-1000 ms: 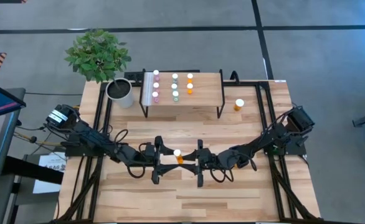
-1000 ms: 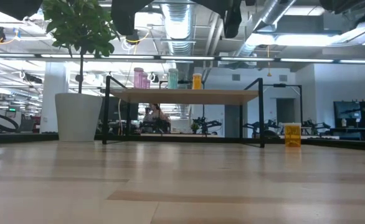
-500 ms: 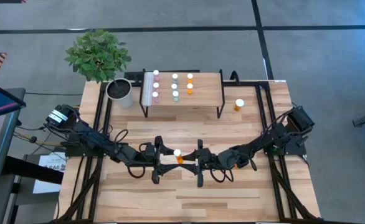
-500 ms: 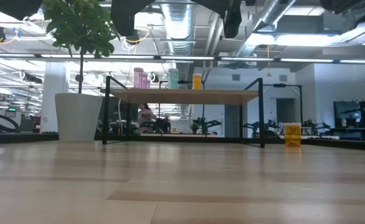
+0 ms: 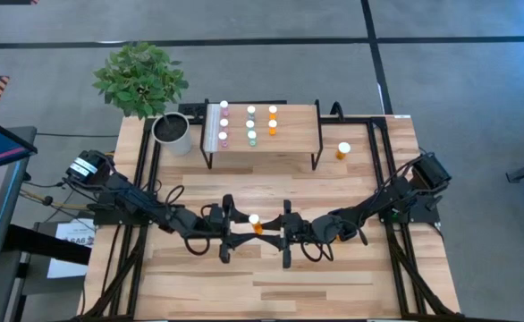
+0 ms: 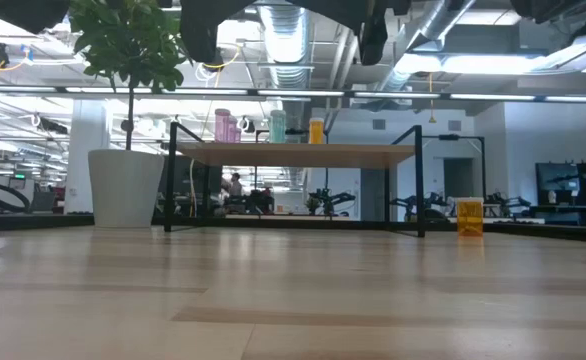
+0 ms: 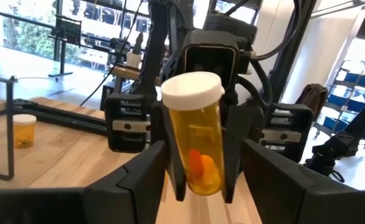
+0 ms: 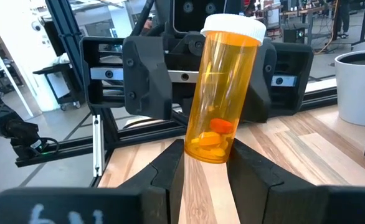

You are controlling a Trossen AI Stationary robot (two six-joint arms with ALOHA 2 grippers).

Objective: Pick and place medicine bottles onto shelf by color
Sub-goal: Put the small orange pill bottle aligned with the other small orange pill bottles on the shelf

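A large orange medicine bottle (image 5: 256,224) with a white cap is held between my two grippers at the table's middle. My right gripper (image 5: 267,230) is shut on it. My left gripper (image 5: 242,230) faces it, open, its fingers (image 7: 146,171) standing wide on either side of the bottle and of the right fingers, apart from both. The shelf (image 5: 293,134) stands at the far middle on black legs, with pink, teal and orange bottles upright on it in rows (image 5: 250,125). Another orange bottle (image 5: 343,150) stands on the table right of the shelf. My right gripper pinches the orange bottle's body, at its lower part (image 8: 202,148), between its two fingers. The fingers (image 7: 174,149) come level from the table's right side and stand on opposite sides of the body. The bottle is cap up, slightly tilted, clear of the table.
A grey-white plant pot (image 5: 173,132) with a leafy plant stands left of the shelf. Black frame rails (image 5: 378,152) run along the table's sides. Bare tabletop (image 5: 262,282) lies near the front edge.
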